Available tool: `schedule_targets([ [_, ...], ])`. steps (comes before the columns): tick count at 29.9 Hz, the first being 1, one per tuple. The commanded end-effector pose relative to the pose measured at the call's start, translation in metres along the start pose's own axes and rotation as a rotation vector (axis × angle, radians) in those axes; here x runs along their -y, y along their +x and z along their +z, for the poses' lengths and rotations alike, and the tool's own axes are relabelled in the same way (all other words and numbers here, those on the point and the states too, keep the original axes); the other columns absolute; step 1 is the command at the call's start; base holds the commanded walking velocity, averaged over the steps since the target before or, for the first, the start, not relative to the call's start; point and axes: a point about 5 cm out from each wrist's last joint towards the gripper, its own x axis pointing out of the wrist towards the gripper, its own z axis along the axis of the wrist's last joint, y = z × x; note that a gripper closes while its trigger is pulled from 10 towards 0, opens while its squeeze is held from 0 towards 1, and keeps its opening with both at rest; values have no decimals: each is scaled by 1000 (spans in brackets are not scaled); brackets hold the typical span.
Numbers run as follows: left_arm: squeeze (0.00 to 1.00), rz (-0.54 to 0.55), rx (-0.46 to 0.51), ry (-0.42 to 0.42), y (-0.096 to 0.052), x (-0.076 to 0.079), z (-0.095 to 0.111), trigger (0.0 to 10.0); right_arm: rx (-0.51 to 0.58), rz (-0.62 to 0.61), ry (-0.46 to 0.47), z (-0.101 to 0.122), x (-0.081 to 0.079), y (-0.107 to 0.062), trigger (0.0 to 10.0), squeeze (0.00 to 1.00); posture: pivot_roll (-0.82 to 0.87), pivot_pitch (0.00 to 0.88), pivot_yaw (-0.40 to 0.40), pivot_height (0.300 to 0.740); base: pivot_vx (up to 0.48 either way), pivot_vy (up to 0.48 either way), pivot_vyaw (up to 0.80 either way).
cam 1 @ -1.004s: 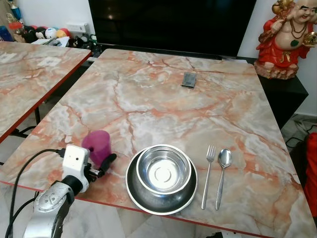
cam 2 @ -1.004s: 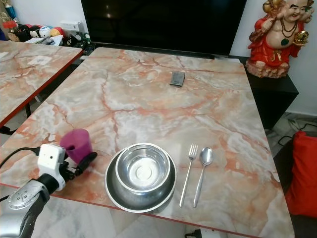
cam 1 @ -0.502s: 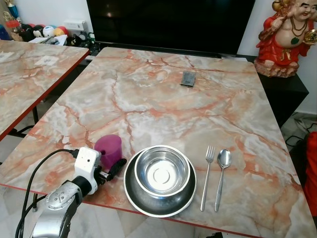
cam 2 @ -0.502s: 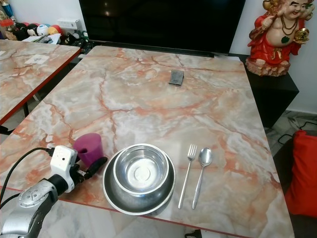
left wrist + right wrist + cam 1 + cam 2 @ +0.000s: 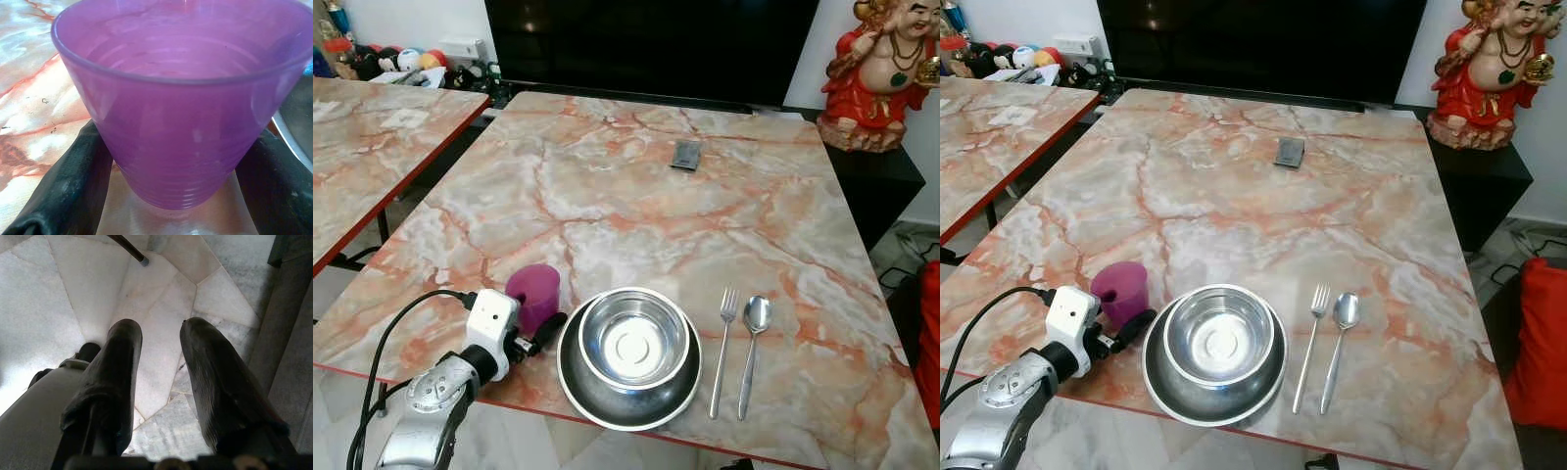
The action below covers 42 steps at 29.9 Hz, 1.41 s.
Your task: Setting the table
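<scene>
One cup (image 5: 534, 294) remains to place — the left gripper (image 5: 536, 323), fingers clamped on it, has carried it slightly rightward in the last second, now just beside the bowl (image 5: 632, 341). Right gripper (image 5: 161, 377) hangs idle, fingers apart.

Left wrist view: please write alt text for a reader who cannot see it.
A purple plastic cup stands upright on the marble table, held between the two black fingers of the left tool. The rim of a steel plate shows at one edge.
</scene>
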Motion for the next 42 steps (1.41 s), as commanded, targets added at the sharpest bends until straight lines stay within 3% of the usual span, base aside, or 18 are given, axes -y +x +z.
schedule_targets([
  [1,459,2,-31,25,-2,-1,-6,10000,-19,-1,2,-5,0,-1,10000,0,37,116,-17,740,0,0,0],
  [21,459,26,-25,29,-4,-3,-7,10000,-18,1,-3,-5,0,-1,10000,0,40,116,-20,740,0,0,0],
  [22,898,23,-23,26,-4,-2,-6,10000,-18,0,-2,-5,0,-1,10000,0,40,116,-20,740,0,0,0],
  [28,1000,18,-22,21,-5,0,-7,10000,-18,0,-1,-5,0,-1,10000,0,39,117,-19,740,0,0,0],
  [42,980,25,-16,31,-8,-1,-5,10000,-18,1,-4,-5,0,-1,10000,0,43,117,-23,740,0,0,0],
])
